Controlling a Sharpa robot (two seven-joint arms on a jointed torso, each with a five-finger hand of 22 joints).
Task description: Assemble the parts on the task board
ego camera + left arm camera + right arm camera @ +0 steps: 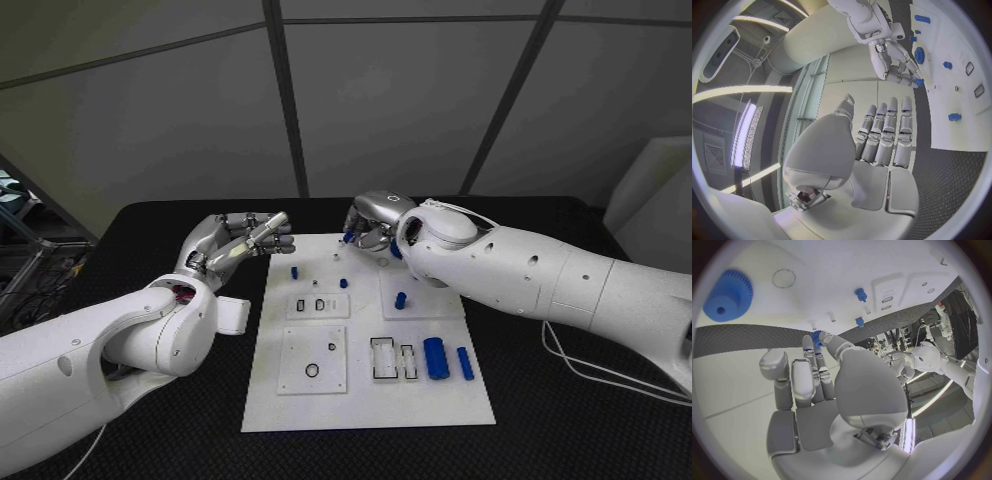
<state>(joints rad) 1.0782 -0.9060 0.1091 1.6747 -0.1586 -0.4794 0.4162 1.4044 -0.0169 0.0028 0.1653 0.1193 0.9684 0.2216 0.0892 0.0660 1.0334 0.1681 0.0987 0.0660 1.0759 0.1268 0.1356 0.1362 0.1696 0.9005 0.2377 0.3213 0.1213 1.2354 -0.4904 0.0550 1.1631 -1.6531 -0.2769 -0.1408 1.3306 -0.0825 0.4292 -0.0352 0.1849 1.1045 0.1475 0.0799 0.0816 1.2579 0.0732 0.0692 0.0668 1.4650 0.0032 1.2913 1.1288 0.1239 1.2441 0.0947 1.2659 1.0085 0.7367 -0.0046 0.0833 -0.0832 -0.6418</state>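
The right hand (372, 222) seems to pinch a small blue part (816, 336) at its fingertips, the task board (361, 400) just below; the left hand (238, 240) hovers spread beside it.

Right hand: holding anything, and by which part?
The silver right hand pinches a small blue part at its fingertips, near the far edge of the white task board. Which end it grips cannot be told.

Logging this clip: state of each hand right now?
Left hand: open, fingers straight, holding nothing.
Right hand: pinching a small blue part at the task board's far edge.
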